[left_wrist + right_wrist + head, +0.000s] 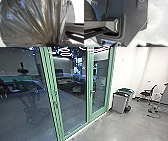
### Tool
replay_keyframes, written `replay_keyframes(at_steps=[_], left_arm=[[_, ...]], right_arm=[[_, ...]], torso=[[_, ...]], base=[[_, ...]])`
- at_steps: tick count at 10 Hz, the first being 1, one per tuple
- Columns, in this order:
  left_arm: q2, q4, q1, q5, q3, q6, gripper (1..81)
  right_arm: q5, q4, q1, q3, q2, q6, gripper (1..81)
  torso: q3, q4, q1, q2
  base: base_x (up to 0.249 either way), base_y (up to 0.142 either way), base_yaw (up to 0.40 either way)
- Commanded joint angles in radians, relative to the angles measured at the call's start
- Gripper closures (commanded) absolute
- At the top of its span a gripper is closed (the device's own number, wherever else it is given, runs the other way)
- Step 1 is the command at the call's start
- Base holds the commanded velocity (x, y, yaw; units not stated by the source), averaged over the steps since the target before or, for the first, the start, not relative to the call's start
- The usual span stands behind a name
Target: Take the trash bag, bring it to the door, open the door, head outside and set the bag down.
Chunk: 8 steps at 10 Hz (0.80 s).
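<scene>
Trash bag [33, 23] spread out from its gathered neck, apparently pinched in the left gripper [53, 45]. Ahead of that gripper, green-framed glass doors [89, 102] looked closed. Pick-up seemed done; opening, going outside and setting down remained.

Door frame [89, 84] green; wall [126, 72] white; trash bag [31, 25] brownish grey.

Grey floor [107, 128], smooth. A grey bin [119, 104] and a green-topped bin [129, 97] stand close together; a dark chair [148, 94] stands near.
</scene>
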Motion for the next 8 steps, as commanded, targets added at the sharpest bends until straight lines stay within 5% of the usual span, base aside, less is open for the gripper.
replay_keyframes(at_steps=[1,8], left_arm=[[-0.005,-0.009,-0.047,0.078,0.001,-0.001,81.1],[-0.003,-0.009,-0.049,0.08,0.001,0.0,81.1]], right_arm=[[-0.057,-0.009,0.037,-0.005,-0.007,-0.003,1.0],[-0.057,-0.01,0.037,-0.015,-0.004,-0.005,1.0]], torso=[[0.0,0.0,0.0,0.0],[0.0,0.0,0.0,0.0]], base=[[0.14,-0.079,0.0],[0.14,-0.079,0.0]])
